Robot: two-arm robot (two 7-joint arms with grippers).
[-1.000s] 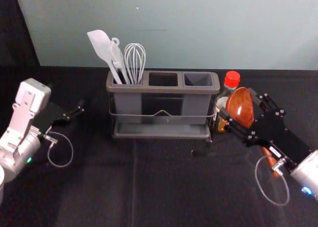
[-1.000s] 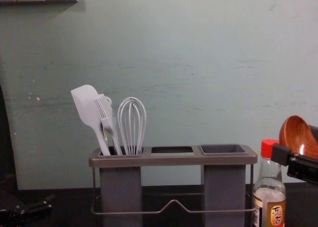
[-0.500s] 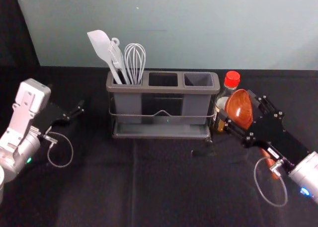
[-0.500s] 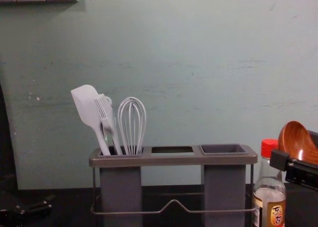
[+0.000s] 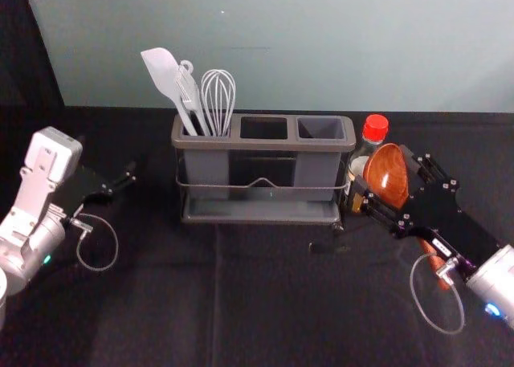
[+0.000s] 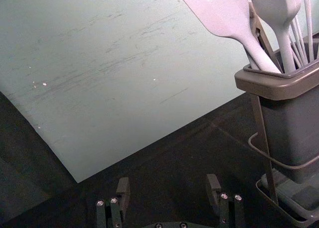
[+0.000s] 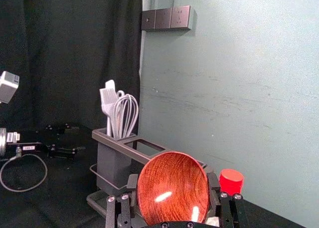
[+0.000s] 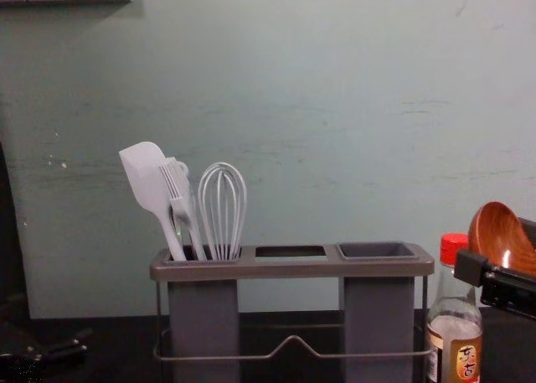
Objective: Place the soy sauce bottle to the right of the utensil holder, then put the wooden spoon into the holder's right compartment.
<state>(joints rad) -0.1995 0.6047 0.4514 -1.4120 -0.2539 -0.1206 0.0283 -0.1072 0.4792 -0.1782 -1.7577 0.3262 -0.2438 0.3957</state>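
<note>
The right gripper (image 5: pixel 384 169) is shut on the bowl of the wooden spoon (image 5: pixel 392 186), right of the holder; the handle slants down beneath the gripper. In the right wrist view, the spoon's bowl (image 7: pixel 172 188) fills the space between the fingers of my right gripper (image 7: pixel 173 184). The soy sauce bottle (image 8: pixel 455 348), red-capped, stands upright just right of the utensil holder (image 8: pixel 293 271), partly behind the gripper. The holder's right compartment (image 5: pixel 320 129) holds nothing visible. Away to the holder's left, the left gripper (image 5: pixel 122 179) is parked, open in its wrist view (image 6: pixel 168 184).
A white spatula (image 5: pixel 164 76), a brush and a whisk (image 5: pixel 218 94) stand in the holder's left compartment. Behind the holder rises a pale wall (image 5: pixel 281 46). Dark cloth (image 5: pixel 265 295) covers the table in front.
The right gripper and the spoon have barely moved. The bottle, the holder and the left arm have stayed in place.
</note>
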